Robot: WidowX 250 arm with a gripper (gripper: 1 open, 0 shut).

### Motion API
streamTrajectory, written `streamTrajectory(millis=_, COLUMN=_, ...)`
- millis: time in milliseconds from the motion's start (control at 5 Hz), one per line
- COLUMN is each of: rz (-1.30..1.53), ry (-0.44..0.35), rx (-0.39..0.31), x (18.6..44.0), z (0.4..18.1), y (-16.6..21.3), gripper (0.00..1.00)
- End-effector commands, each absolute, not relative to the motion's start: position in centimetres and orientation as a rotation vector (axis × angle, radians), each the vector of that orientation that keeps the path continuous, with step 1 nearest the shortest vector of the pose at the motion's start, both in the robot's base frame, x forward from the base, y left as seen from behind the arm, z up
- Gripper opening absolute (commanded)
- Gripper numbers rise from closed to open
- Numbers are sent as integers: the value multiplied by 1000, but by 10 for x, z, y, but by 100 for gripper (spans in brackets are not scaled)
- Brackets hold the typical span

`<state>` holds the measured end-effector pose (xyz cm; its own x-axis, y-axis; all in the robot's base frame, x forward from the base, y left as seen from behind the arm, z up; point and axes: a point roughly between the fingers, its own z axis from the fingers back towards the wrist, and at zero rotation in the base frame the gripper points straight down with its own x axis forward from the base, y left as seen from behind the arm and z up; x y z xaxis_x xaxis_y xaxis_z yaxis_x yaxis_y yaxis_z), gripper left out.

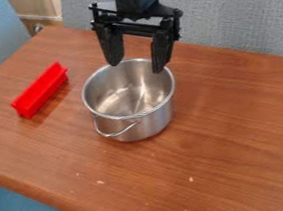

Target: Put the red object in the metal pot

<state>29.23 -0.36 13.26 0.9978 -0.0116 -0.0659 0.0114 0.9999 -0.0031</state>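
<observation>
The red object (39,89) lies flat on the counter (229,124), off to the left of the metal pot (132,100) in the picture and clearly apart from it, with bare wood between the two. It is a bright red, elongated block, set on a diagonal: its lower end points toward the counter's left edge and its upper end toward the back. One long edge shows a ridged profile. Nothing touches it.

The metal pot stands upright near the middle of the counter, round, shiny and straight-sided. Its mouth faces up and the inside is visible down to the bottom; only reflections on the steel show there, and the red object is not in it. A thin wire handle hangs against the front of the pot's wall, low on the side nearest the viewer.

The hand (141,59) hangs over the back rim of the pot, pointing downward. Its two dark fingers (115,49) are spread wide apart and released, with nothing between them. The fingertips reach about to the level of the pot's far rim; whether they touch the rim cannot be told from this view. The black body of the arm rises out of the top of the picture.

The counter is brown wood grain, with its front edge running diagonally from the left down to the bottom of the picture. Behind its far left corner stands a pale, boxy thing (41,6), too cut off to identify.
</observation>
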Motion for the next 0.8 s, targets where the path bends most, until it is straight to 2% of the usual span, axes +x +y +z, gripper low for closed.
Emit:
streamTrajectory(millis=0, rz=-7, ry=87, rx=-8, x=291, z=125, y=-2, gripper=100)
streamTrajectory(millis=200, rz=28, ry=98, rx=-12, x=290, z=121, y=15, gripper=100)
streamTrajectory(millis=600, rz=173, ry=65, rx=-9, x=285, z=126, y=93, gripper=100)
